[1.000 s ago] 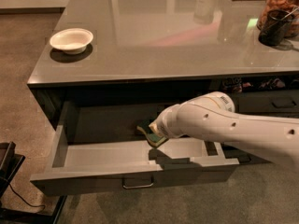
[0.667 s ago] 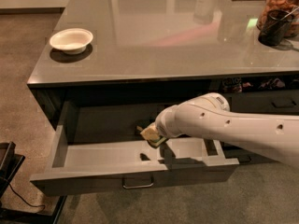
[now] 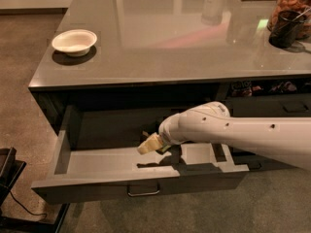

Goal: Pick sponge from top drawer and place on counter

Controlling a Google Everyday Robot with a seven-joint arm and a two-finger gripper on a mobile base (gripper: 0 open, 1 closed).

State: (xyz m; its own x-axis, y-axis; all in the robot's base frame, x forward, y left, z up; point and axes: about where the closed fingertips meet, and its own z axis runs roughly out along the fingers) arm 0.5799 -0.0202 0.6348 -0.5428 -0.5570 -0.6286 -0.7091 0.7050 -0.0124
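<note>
The top drawer (image 3: 97, 186) is pulled open below the counter (image 3: 170, 38). My white arm reaches into it from the right. The gripper (image 3: 158, 142) is at the arm's tip, over the middle of the drawer, mostly hidden behind the wrist. It is wide open at the sponge (image 3: 148, 144), whose green top shows in part behind the gripper's tan finger. The gripper hangs a little above the drawer floor and casts a shadow on it.
A white bowl (image 3: 74, 41) sits on the counter's left front corner. A jar (image 3: 293, 4) and a dark cup (image 3: 284, 29) stand at the back right. Narrower dark drawers (image 3: 286, 108) are to the right. A black object (image 3: 7, 174) stands on the floor at left.
The gripper has come down a little and shifted left inside the drawer at the sponge. The gripper's tan finger now hides most of the sponge.
</note>
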